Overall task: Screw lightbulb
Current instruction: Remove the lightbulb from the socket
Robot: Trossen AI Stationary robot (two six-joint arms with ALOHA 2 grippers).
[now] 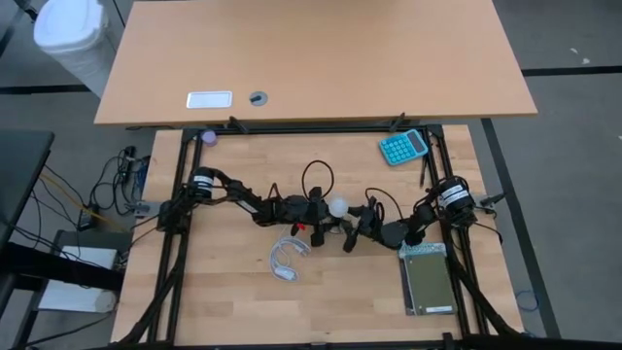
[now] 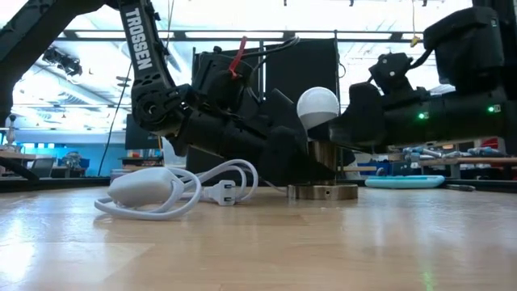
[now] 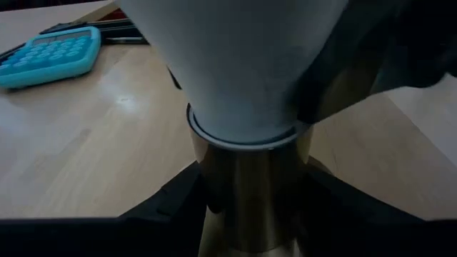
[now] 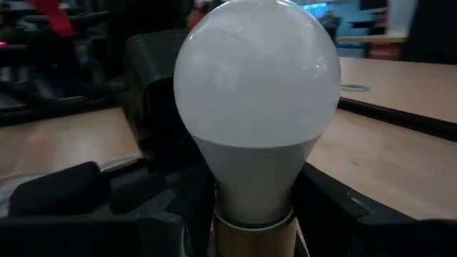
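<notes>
Fingers of both grippers clamped (left (image 1: 316, 219) on socket, right (image 1: 352, 228) on upright lightbulb (image 1: 337, 206))

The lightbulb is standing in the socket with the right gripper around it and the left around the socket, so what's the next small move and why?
Probably the right gripper should twist the lightbulb a part turn. Its fingers look closed on the bulb's neck, the bulb stands upright in the socket, and the left gripper appears shut on the socket, bracing it against the turn.
</notes>
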